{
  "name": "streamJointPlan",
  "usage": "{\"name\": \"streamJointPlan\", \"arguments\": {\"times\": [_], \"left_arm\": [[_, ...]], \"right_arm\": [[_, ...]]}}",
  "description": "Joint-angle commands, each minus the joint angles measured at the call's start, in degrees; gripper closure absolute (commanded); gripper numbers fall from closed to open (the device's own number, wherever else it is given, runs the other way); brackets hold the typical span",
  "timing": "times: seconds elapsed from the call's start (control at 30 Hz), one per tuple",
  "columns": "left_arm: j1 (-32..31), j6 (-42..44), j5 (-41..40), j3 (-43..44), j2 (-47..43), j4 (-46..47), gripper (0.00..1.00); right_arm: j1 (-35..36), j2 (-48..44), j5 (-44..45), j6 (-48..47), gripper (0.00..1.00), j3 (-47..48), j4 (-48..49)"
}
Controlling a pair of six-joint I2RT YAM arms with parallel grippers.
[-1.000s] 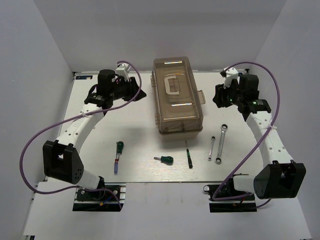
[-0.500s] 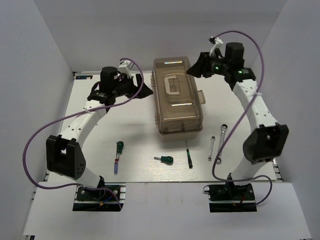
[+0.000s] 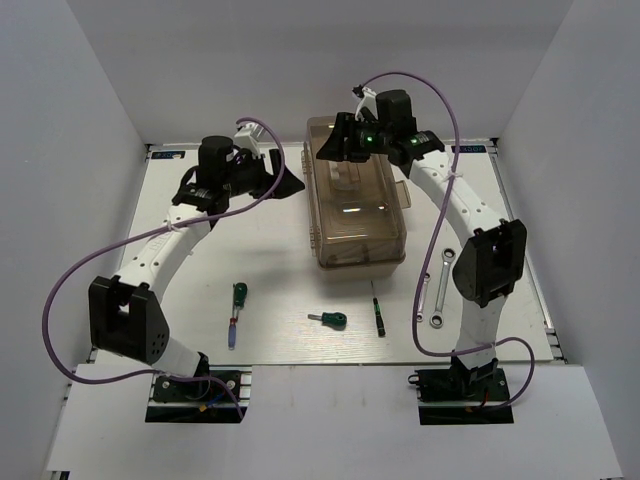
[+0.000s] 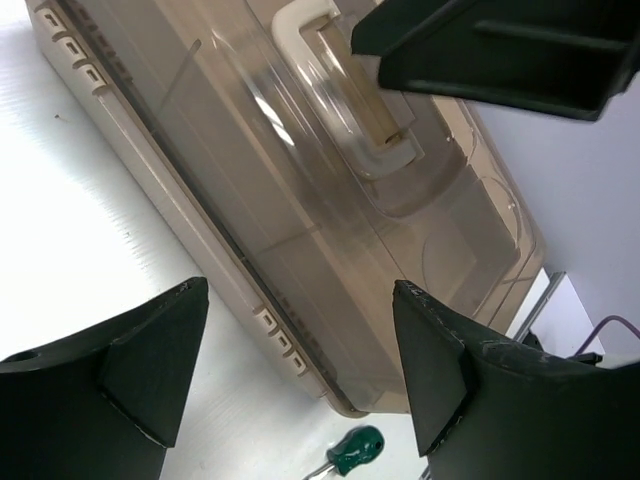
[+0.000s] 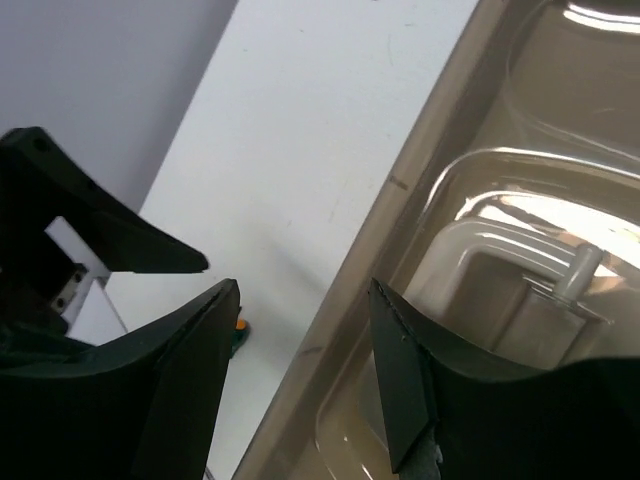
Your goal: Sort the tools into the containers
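Observation:
The beige toolbox [image 3: 355,215] stands shut in the middle of the table, with its brown translucent lid and cream handle [image 3: 343,172]. My left gripper [image 3: 287,186] is open and empty beside the box's left wall [image 4: 200,230]. My right gripper [image 3: 330,150] is open and empty above the lid's far left edge [image 5: 400,230]. The green-and-red screwdriver [image 3: 236,312], stubby green screwdriver [image 3: 330,320], thin black-green screwdriver [image 3: 378,312] and two silver wrenches [image 3: 441,290] lie on the table in front of the box. The stubby one also shows in the left wrist view [image 4: 355,450].
The right arm's purple cable [image 3: 428,270] hangs over the wrenches. White walls close in the table on three sides. My right gripper's finger shows at the top of the left wrist view [image 4: 490,50]. My left gripper's finger shows in the right wrist view [image 5: 100,230].
My right arm has swung left from the table's right side to above the toolbox lid. My left arm has hardly moved.

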Motion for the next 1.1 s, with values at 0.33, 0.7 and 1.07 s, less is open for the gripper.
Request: {"name": "streamJointPlan", "arguments": {"times": [0.33, 0.7, 1.07], "left_arm": [[-0.2, -0.3, -1.2, -1.8, -5.2, 0.2, 0.16], [-0.2, -1.4, -5.3, 0.3, -4.0, 0.7, 0.17], [-0.2, -3.5, -7.1, 6.5, -0.2, 0.7, 0.19]], "right_arm": [[2.3, -5.3, 14.9, -2.5, 0.42, -5.6, -9.5], [4.2, -6.5, 15.1, -3.2, 0.44, -9.0, -13.2], [3.7, -2.7, 7.4, -1.5, 0.51, -7.4, -11.1]]}}
